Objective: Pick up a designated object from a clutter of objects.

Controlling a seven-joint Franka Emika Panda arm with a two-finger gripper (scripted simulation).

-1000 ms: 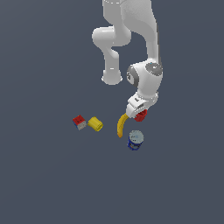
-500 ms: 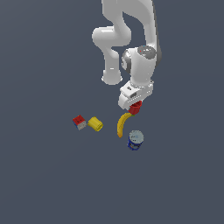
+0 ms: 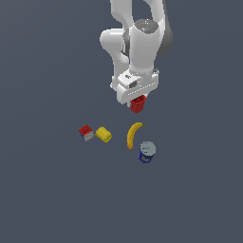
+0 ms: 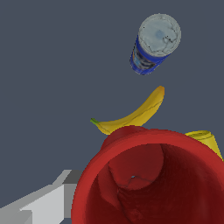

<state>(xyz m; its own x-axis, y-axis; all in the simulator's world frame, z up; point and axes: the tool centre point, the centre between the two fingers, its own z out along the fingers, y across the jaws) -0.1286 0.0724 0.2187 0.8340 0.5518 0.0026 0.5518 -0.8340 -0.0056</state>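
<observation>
The arm (image 3: 137, 42) hangs over the table (image 3: 47, 190), and its fingers (image 3: 138, 99) pinch the cup (image 3: 138, 104), which rides clear of the table at about twelve o'clock from the banana (image 3: 134, 134) in the exterior view. The wrist view looks straight into the cup's mouth: its red wall fills the near field, the inside is empty, and one finger (image 4: 39, 203) shows pale beside the rim. The cup looks like a light, stiff, thin-walled thing with ribbed sides, so it should carry easily; the ribs ought to resist slipping, and the wall just under the rim seems the soundest place to hold, since a squeeze lower on the taper could push it out. On the table the banana lies on its side, with the can (image 3: 146, 152) at five o'clock from it, just beside its lower tip, pale lid closed so its contents are hidden. The yellow cylinder (image 3: 103, 135) lies at nine o'clock from the banana, and the cube (image 3: 86, 132) sits just beyond it, near or touching; which, I cannot tell.
</observation>
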